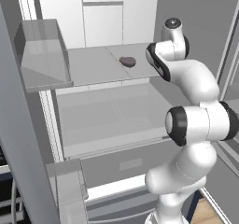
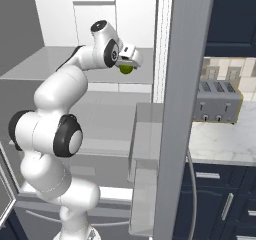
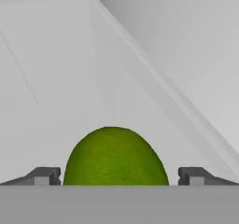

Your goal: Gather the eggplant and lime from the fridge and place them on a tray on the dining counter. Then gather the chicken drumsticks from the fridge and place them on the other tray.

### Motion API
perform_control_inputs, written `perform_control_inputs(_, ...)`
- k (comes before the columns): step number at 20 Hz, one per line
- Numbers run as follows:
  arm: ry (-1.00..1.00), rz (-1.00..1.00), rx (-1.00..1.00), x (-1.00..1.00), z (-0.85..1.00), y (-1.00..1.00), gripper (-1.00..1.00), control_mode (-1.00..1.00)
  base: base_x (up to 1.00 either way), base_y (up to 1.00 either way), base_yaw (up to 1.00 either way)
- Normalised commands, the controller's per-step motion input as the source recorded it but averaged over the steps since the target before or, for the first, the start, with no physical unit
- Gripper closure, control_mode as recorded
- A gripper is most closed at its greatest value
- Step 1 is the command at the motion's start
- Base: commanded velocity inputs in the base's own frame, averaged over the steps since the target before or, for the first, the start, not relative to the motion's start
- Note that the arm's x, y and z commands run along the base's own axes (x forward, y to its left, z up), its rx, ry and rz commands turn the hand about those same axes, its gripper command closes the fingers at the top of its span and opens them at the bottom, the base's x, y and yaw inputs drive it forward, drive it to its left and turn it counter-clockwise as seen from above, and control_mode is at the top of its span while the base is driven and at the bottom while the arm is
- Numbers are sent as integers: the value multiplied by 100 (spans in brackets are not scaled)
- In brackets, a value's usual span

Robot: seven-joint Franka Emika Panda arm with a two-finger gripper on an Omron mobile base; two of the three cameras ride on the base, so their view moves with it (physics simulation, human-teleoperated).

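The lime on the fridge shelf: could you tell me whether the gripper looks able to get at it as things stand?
Probably yes. The gripper is open with the lime already between its fingertips, and nothing sits between them.

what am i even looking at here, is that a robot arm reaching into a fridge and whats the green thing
Yes. It is a white robot arm on a driving base, reaching into an open fridge in a simulated kitchen. Two pictures come from cameras on the base, behind the arm to its left and right. The third comes from a camera on the hand, looking along the gripper.

The green thing is a lime on the upper fridge shelf. The gripper's two fingers stand wide open on either side of it, so it is not held yet. The dark lump further along that shelf looks like the eggplant. Outside the fridge, a toaster sits on the counter.
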Motion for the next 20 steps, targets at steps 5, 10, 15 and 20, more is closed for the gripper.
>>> perform_control_inputs(5, 4, 0, 0, 7, -2, -1, -100, -100, 0, 0, 0)
perform_control_inputs(10, 2, 0, 0, 1, -9, -2, 100, -100, 0, 0, 0)
perform_control_inputs(15, 0, 0, 0, 0, -1, -3, 100, -100, 0, 0, 0)
perform_control_inputs(20, -2, 0, 0, -4, 3, 0, 100, -100, 0, 0, 0)
